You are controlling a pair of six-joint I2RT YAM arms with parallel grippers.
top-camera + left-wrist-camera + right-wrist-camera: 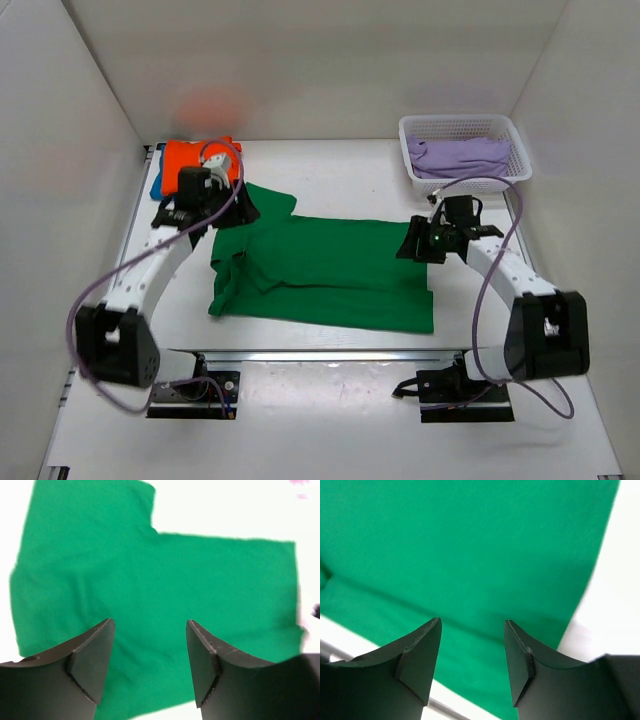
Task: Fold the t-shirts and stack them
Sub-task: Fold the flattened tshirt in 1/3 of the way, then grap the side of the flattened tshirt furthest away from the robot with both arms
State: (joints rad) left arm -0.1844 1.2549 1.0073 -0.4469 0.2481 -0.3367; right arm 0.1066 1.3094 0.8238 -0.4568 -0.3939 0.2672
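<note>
A bright green t-shirt (330,270) lies spread across the middle of the table, its near long side folded over and one sleeve (268,203) sticking out at the far left. It fills the left wrist view (150,565) and the right wrist view (470,545). My left gripper (232,212) is open and empty above the shirt's far left sleeve. My right gripper (418,243) is open and empty above the shirt's right edge. A folded orange t-shirt (198,158) lies on a folded blue t-shirt (156,184) at the far left.
A white mesh basket (420,133) with lilac cloth (468,155) stands at the far right. White walls close in the table on the left, back and right. A metal rail (330,352) runs along the near edge.
</note>
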